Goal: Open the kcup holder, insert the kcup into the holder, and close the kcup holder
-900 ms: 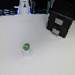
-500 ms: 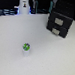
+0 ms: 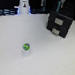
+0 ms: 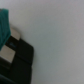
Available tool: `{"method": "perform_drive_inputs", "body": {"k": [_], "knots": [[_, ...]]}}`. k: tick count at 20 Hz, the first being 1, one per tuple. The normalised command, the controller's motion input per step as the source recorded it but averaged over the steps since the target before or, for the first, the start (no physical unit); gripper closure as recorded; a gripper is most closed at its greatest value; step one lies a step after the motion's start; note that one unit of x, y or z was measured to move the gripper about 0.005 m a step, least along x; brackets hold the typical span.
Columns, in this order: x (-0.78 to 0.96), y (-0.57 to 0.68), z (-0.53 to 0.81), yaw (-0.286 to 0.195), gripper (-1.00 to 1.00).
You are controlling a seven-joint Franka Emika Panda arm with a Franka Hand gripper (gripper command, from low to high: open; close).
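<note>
The kcup holder (image 3: 59, 25) is a black box with two stacked front panels, standing at the back of the white table toward the exterior view's right. Its panels look shut. The kcup (image 3: 26, 47), a tiny white cup with a green top, stands alone on the table well in front of the holder, toward the exterior view's left. Dark arm parts hang just above the holder at the top edge; I take them for my gripper (image 3: 61, 5), too blurred to read its jaws. In the wrist view a corner of the holder (image 4: 17, 62) shows, with a teal gripper finger at the upper left edge.
A white upright object (image 3: 22, 4) stands at the back toward the exterior view's left, with dark clutter along the table's far edge (image 3: 7, 13). The teal gripper finger shows beside the holder in the wrist view.
</note>
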Motion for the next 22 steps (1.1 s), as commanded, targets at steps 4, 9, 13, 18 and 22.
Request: {"method": "perform_drive_inputs", "body": {"k": [4, 9, 13, 18, 22], "knots": [[-0.31, 0.61, -0.10, -0.185, -1.00], [-0.32, 0.62, -0.16, -0.181, -1.00], [-0.33, 0.63, -0.25, -0.169, -1.00], [-0.32, 0.60, -0.24, -0.160, -1.00], [-0.23, 0.49, -0.30, -0.148, -1.00]]}}
